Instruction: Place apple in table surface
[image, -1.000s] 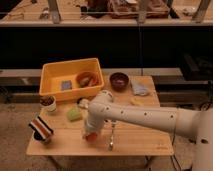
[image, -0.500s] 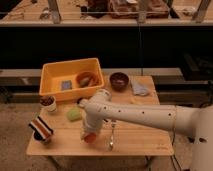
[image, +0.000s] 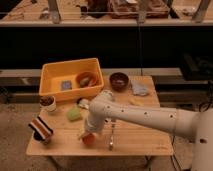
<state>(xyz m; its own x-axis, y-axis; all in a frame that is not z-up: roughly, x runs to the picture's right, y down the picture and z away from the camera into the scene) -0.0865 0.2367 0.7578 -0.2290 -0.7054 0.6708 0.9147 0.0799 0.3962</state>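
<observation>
The apple (image: 89, 139), small and red-orange, is at the front left-centre of the light wooden table surface (image: 145, 136), at or just above the wood. My gripper (image: 88, 134) sits directly over the apple and is open. The white arm reaches in from the right across the table's front half. The gripper hides the apple's top.
A yellow bin (image: 52, 75) holding a bowl (image: 86, 79) stands at the back left. A dark bowl (image: 119, 80) and a grey cloth (image: 140, 89) are at the back. A pale green lump (image: 74, 114), a cup (image: 47, 102), a striped object (image: 41, 129) and a utensil (image: 112, 136) lie nearby.
My gripper has opened wider over the apple. Nothing else has moved.
</observation>
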